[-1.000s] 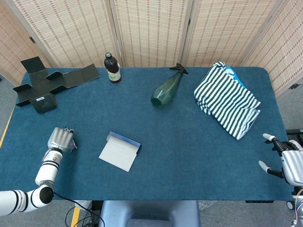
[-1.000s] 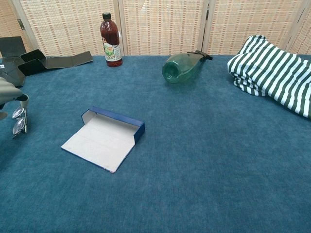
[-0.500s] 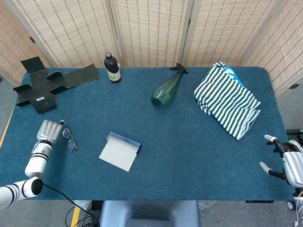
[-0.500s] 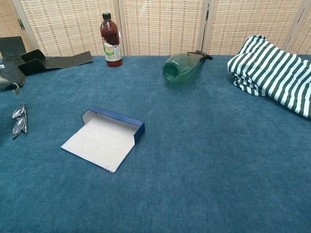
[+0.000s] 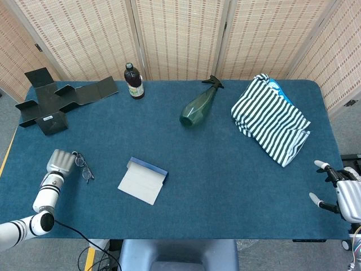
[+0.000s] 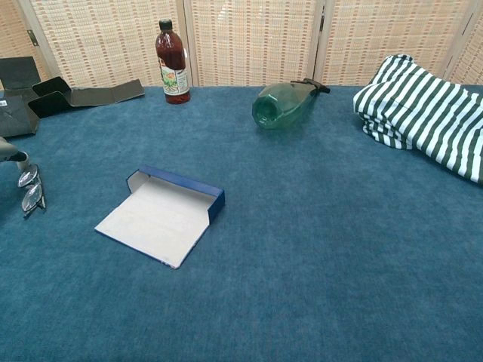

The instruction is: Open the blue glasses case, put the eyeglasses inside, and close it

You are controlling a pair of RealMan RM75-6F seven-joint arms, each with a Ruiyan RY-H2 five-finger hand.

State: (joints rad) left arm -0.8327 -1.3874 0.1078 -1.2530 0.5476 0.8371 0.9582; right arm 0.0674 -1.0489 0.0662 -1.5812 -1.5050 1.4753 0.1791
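Note:
The blue glasses case (image 5: 144, 179) lies open on the blue table, white lining up, its blue box edge on the far side; it also shows as the case (image 6: 163, 215) in the chest view. The eyeglasses (image 5: 84, 167) lie folded on the cloth left of the case, also seen as the eyeglasses (image 6: 32, 190). My left hand (image 5: 61, 161) sits right beside them on their left, and one fingertip (image 6: 19, 158) reaches their far end. It holds nothing. My right hand (image 5: 338, 192) hangs at the table's right front edge, fingers spread and empty.
A dark bottle (image 5: 134, 82) stands at the back. A green glass bottle (image 5: 197, 107) lies on its side near the back middle. Striped cloth (image 5: 271, 119) is piled at the right. A flattened black box (image 5: 53, 100) lies at the back left.
My left hand lifted off the eyeglasses and drew back to the left, then came down close beside them again. The eyeglasses shifted slightly. The right hand stayed put.

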